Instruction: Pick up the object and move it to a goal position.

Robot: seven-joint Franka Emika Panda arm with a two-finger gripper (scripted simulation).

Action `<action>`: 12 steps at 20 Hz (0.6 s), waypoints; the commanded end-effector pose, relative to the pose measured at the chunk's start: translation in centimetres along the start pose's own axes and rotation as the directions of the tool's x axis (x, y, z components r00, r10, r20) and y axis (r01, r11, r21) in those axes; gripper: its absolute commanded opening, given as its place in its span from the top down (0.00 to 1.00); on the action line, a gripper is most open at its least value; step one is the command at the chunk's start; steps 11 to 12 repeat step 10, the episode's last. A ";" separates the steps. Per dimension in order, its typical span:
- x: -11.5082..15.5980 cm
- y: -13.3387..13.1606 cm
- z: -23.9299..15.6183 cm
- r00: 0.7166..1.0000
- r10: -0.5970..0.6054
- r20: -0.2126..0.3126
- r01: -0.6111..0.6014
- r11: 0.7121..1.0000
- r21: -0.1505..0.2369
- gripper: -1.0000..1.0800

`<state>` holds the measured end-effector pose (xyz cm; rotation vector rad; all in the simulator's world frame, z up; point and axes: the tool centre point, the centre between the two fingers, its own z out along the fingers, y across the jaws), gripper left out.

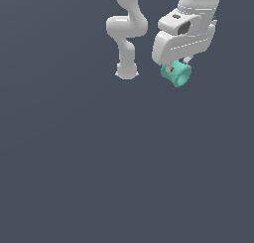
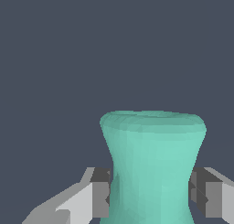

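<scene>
Teal spool-like object [image 2: 153,168] with flared rim, waist clamped between two dark finger pads [image 2: 101,193], white gripper [image 2: 151,195] closed on it

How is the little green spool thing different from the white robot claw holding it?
The small teal-green spool is coloured and rounded, with flared rims and a hollow end; the white robot gripper is pale and blocky, with dark grey pads. The spool is narrower than the gripper's body above it. The spool hangs clamped at its waist, while the gripper does the squeezing, one finger on each side. Both are up against the plain dark background together.
</scene>
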<state>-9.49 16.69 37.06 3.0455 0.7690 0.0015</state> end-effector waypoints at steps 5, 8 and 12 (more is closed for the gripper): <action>0.9 -1.0 -2.1 1.000 0.001 0.001 -0.001 1.000 0.000 1.00; 1.1 -1.1 -2.4 1.000 0.001 0.001 -0.001 1.000 0.000 1.00; 1.2 -1.1 -2.5 1.000 0.001 0.001 -0.001 1.000 0.000 1.00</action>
